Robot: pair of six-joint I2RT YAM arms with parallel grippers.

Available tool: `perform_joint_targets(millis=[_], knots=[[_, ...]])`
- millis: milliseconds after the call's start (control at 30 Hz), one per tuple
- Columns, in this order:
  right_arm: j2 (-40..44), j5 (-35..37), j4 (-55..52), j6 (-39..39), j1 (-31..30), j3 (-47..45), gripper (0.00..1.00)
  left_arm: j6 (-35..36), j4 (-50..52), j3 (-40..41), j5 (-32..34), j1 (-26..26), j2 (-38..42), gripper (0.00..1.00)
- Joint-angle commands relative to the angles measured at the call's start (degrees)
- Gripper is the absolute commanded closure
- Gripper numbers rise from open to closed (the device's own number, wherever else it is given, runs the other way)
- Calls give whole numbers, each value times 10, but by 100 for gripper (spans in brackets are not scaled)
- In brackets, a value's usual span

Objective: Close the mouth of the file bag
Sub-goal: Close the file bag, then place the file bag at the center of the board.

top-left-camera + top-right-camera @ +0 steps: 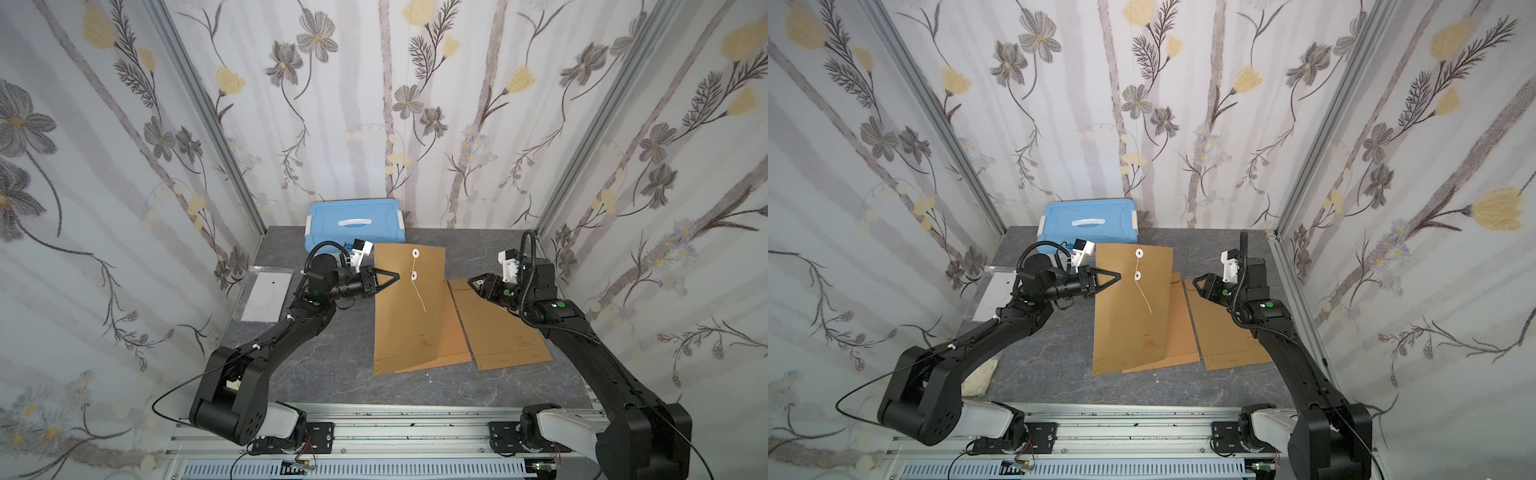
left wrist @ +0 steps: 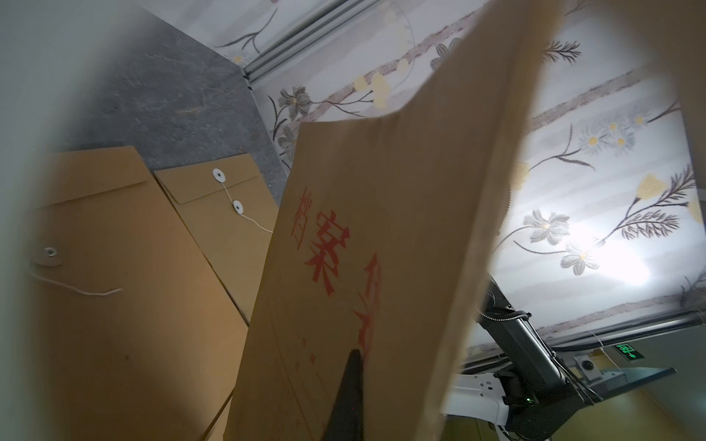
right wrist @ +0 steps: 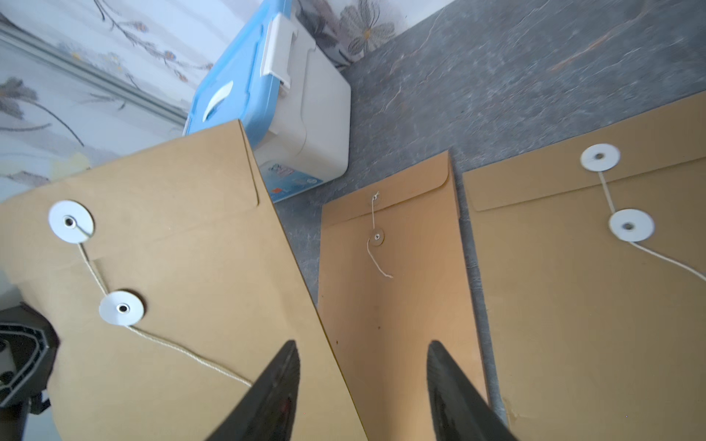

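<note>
Over the table [image 1: 324, 374], left pincer [image 1: 395, 276] clamps file bag [image 1: 409, 324] — right pincer [image 1: 471, 281] gapes.

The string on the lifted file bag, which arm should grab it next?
Probably the right. The left gripper is shut on the edge of the file bag, holding it up, so it is busy. The right gripper is open, empty and faces the loose string.
</note>
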State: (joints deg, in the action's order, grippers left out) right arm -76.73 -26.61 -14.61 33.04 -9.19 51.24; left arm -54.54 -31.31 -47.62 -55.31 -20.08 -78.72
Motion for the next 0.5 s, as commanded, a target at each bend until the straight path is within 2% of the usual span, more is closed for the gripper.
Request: perform_joint_targets(millis=[0, 133, 300, 467], knots=[[-29, 8, 30, -21, -42, 10, 45, 106, 214, -4, 28, 21, 40, 100], [-87, 8, 56, -11, -103, 28, 45, 121, 314, -1, 33, 73, 59, 100], [-159, 9, 69, -5, -168, 77, 45, 146, 388, 13, 11, 145, 79, 100], [-239, 16, 61, -9, -227, 131, 46, 241, 569, -35, 19, 192, 70, 100]])
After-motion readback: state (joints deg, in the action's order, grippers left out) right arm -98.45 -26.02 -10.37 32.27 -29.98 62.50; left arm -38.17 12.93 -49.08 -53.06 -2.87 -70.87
